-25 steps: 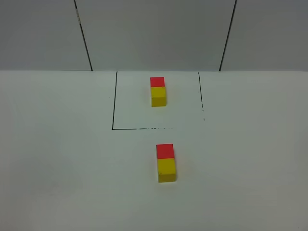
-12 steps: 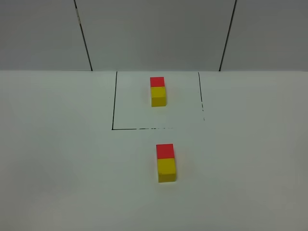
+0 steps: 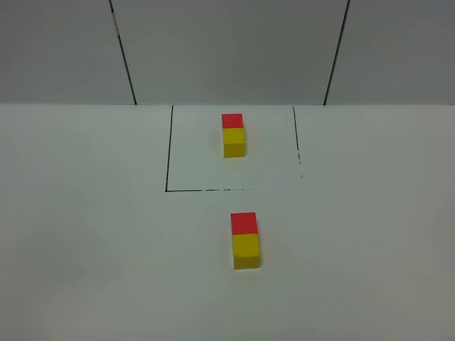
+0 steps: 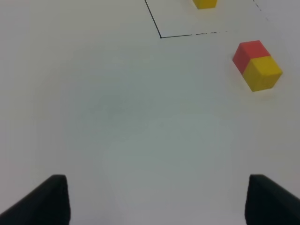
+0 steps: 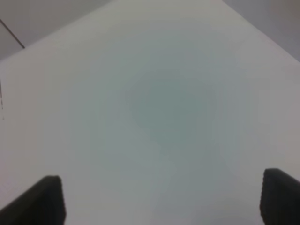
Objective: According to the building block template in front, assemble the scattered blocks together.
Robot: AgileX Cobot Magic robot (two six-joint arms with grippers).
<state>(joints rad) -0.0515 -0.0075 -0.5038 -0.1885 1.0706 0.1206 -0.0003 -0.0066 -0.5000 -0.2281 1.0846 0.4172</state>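
Both grippers, left (image 4: 154,201) and right (image 5: 159,201), spread, empty; overhead alone shows template (image 3: 234,135) complete beyond joined scattered blocks (image 3: 245,241)

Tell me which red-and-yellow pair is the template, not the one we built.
The far pair, inside the black-line rectangle, is the template. The near pair sits on bare table outside that outline, closer to the robot.

red cube (image 3: 244,222): matte, smooth | yellow cube (image 3: 247,251): matte, smooth | table (image 3: 85,234): white, matt
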